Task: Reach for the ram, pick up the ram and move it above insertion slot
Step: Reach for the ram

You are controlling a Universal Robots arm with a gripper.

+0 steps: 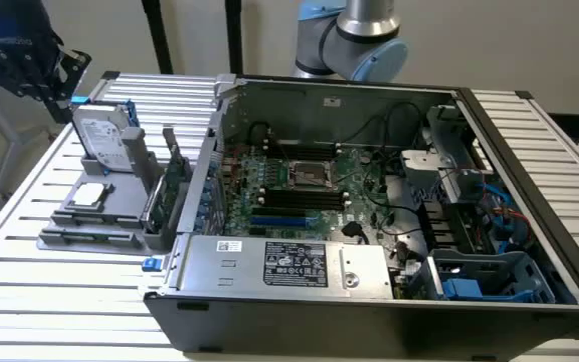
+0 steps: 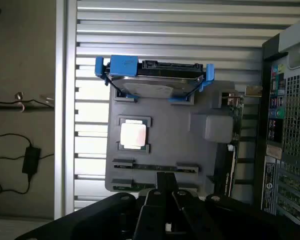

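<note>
Right now the ram [image 2: 155,167] is standing on its edge in a slot of the gray tray [image 2: 190,150]. It is showing as a thin green strip between two gray clips, just beside the CPU [image 2: 134,134]. The gripper [image 2: 169,186] is hanging over the tray side where the ram is sitting, with its dark fingers [image 2: 163,181] pressed together and carrying nothing. On the other side of the CPU, a hard drive [image 2: 155,85] in a blue bracket is standing upright in the same tray. A green card [image 2: 235,115] with a metal bracket is standing at the tray side that is facing the case [image 2: 290,130]. In the exterior view the tray [image 1: 68,241] is lying on a slatted metal table [image 1: 28,294], with the hard drive [image 1: 103,136], the CPU [image 1: 88,194] and the card [image 1: 174,188] on it. The open case [image 1: 269,317] is lying just beside it, toward the exterior view's right, and is showing its motherboard [image 1: 310,188]. The arm [image 1: 355,34] is rising behind the case.
</note>
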